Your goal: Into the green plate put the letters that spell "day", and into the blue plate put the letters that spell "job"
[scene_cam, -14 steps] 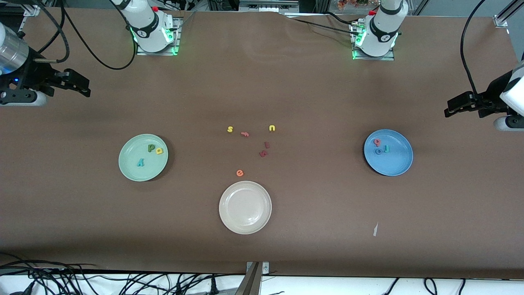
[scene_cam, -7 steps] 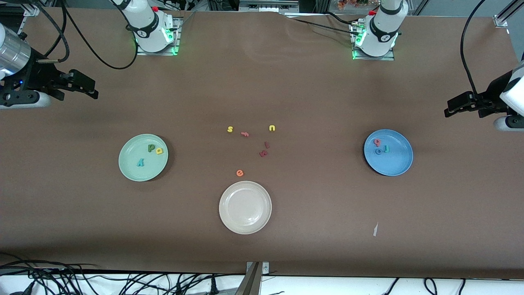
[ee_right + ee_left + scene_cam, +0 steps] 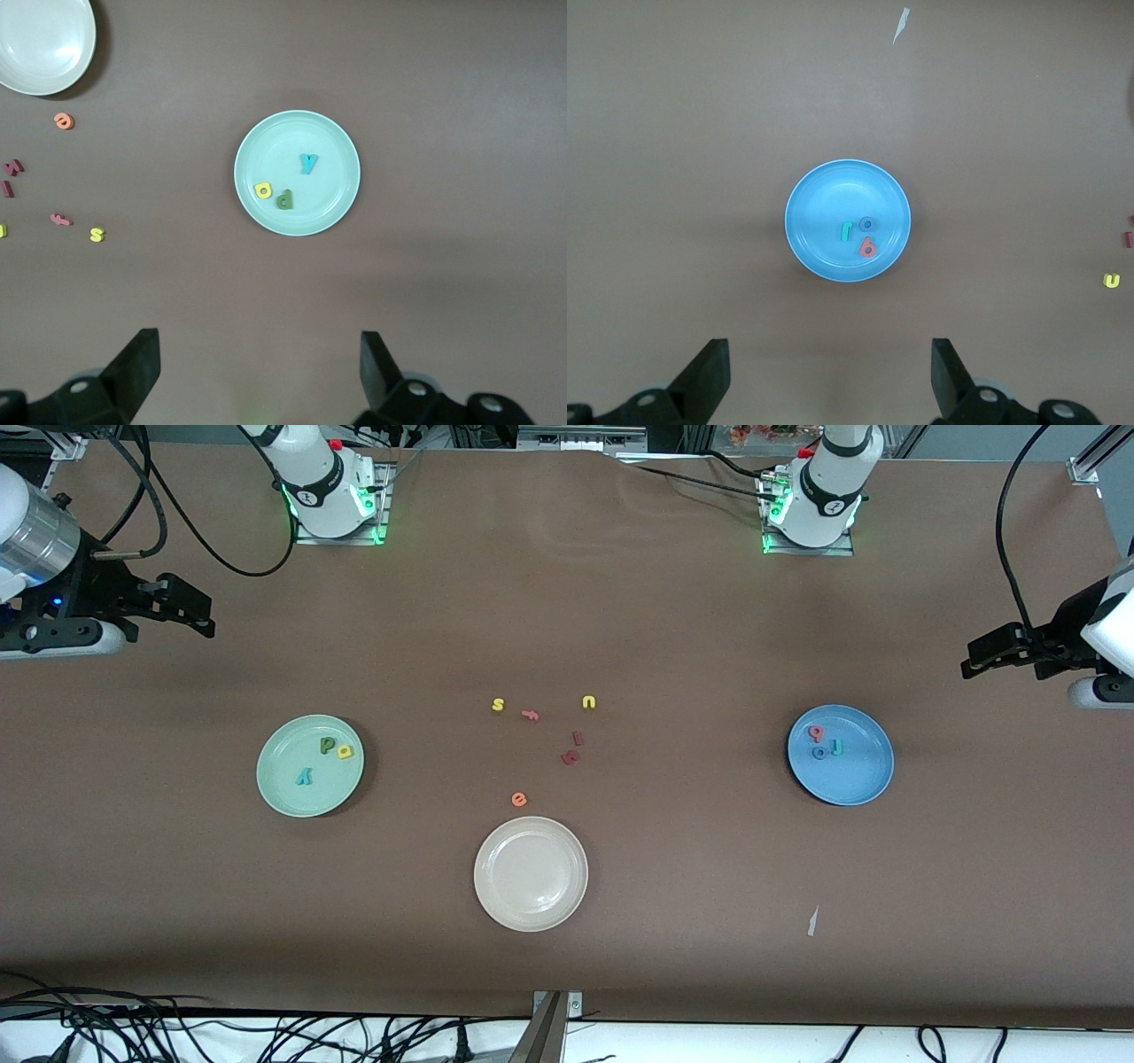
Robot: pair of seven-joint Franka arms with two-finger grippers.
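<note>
The green plate (image 3: 309, 766) lies toward the right arm's end and holds a dark green d (image 3: 328, 745), a yellow a (image 3: 345, 751) and a teal y (image 3: 304, 777). The blue plate (image 3: 840, 755) lies toward the left arm's end with a pinkish-red b (image 3: 816, 732), a blue o (image 3: 819, 753) and a teal j (image 3: 836, 747) in it. My right gripper (image 3: 202, 618) hangs open and empty high over bare table at its end. My left gripper (image 3: 970, 662) hangs open and empty over its own end. The wrist views look down on the green plate (image 3: 319, 199) and the blue plate (image 3: 824, 221).
A cream-white plate (image 3: 531, 873) sits mid-table, nearer the front camera. Loose letters lie between the plates: a yellow s (image 3: 498, 705), a yellow u (image 3: 588, 702), dark red letters (image 3: 570, 757) and an orange e (image 3: 519, 799). A white scrap (image 3: 811, 921) lies near the front edge.
The right gripper has shifted a little toward the table's middle. The left arm, the plates and the letters have not moved.
</note>
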